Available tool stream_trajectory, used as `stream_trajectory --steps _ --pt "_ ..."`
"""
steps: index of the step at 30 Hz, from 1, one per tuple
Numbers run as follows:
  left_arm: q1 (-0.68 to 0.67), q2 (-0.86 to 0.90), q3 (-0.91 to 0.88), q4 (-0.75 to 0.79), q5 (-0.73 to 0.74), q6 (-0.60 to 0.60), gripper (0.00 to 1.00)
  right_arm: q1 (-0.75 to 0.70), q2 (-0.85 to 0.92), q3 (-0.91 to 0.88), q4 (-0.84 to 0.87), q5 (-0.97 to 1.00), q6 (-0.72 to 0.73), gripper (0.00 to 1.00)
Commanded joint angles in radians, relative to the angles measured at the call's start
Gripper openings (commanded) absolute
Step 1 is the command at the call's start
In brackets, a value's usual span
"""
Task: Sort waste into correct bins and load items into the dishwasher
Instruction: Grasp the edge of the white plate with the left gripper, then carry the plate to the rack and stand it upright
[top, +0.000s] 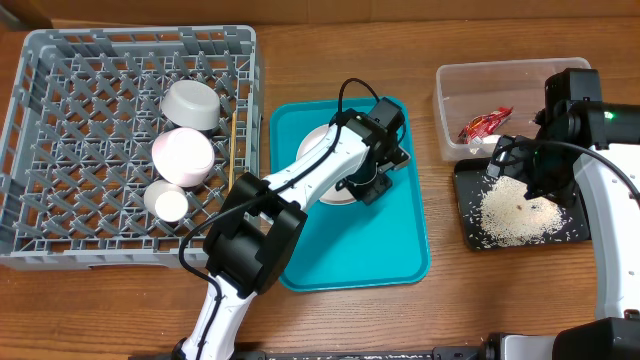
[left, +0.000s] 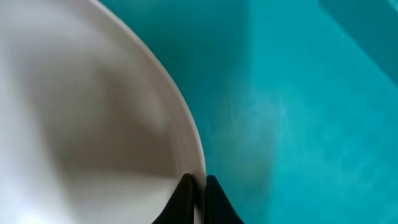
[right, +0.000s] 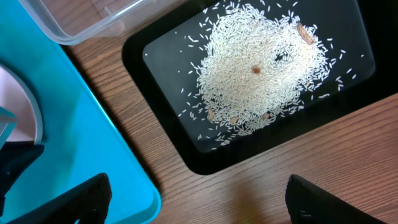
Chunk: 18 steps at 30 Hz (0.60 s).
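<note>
My left gripper (top: 372, 180) is shut on the rim of the white plate (top: 318, 142), which lies on the teal tray; the left wrist view shows its fingers (left: 199, 190) pinching the plate's edge (left: 93, 112). My right gripper (top: 512, 160) is open and empty above the black tray (top: 470, 235); its fingers (right: 199, 202) are spread wide. The rice heap (top: 518, 210) lies in the black tray and also shows in the right wrist view (right: 261, 68). The red wrapper (top: 485, 123) lies in the clear tub (top: 450, 85). The grey bowl (top: 190, 103), pinkish-white bowl (top: 183, 155), white cup (top: 170, 203) and chopsticks (top: 233, 150) are in the dish rack (top: 40, 250).
The flat teal tray (top: 350, 250) lies between the rack and the bins; its right edge shows in the right wrist view (right: 74, 137). A strip of wooden table (top: 440, 180) separates the teal tray from the black tray (right: 186, 155).
</note>
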Motion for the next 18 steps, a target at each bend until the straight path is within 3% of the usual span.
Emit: stream_trajectory --steps 1,10,14,18 --pt "0.006 -0.032 0.061 -0.058 -0.005 -0.071 0.04 -0.005 -0.008 0.011 0.003 0.006 -0.002 0.91" --pt "0.138 -0.297 0.129 -0.096 0.016 -0.242 0.04 -0.005 -0.008 0.011 0.0 0.006 -0.002 0.94" --pt "0.254 -0.405 0.129 -0.097 0.153 -0.241 0.04 -0.005 -0.008 0.011 0.002 0.006 -0.002 0.94" --pt "0.417 -0.467 0.129 -0.102 0.388 -0.205 0.04 -0.005 -0.008 0.011 0.004 0.006 -0.002 0.95"
